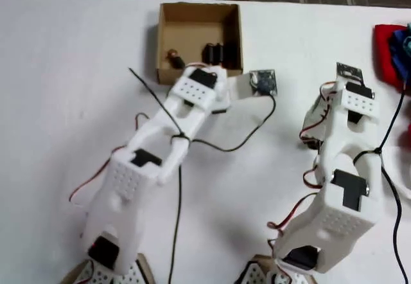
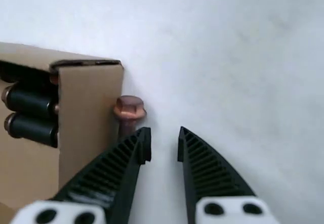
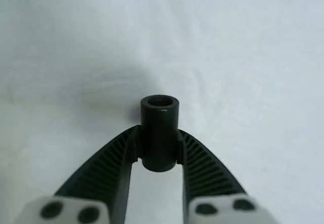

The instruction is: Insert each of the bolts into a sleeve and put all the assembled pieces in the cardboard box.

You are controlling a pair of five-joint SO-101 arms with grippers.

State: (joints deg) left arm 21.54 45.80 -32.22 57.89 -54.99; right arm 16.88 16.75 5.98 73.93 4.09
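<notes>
The table lies under both pincers. The box stands just beside the left pincer, off one finger's outer side. Two filled sleeves lie inside it. The left pincer is slightly parted and grips nothing. The right pincer is clamped on a black sleeve, whose open end juts past the tips. A copper bolt sits just past one left fingertip, close against the box's outer wall.

The cardboard box sits at the far middle of the table, with two sleeves side by side in it. A bolt is just outside the box's wall, beside the left gripper. Well to the right, another sleeve sits between the right gripper's fingers.
</notes>
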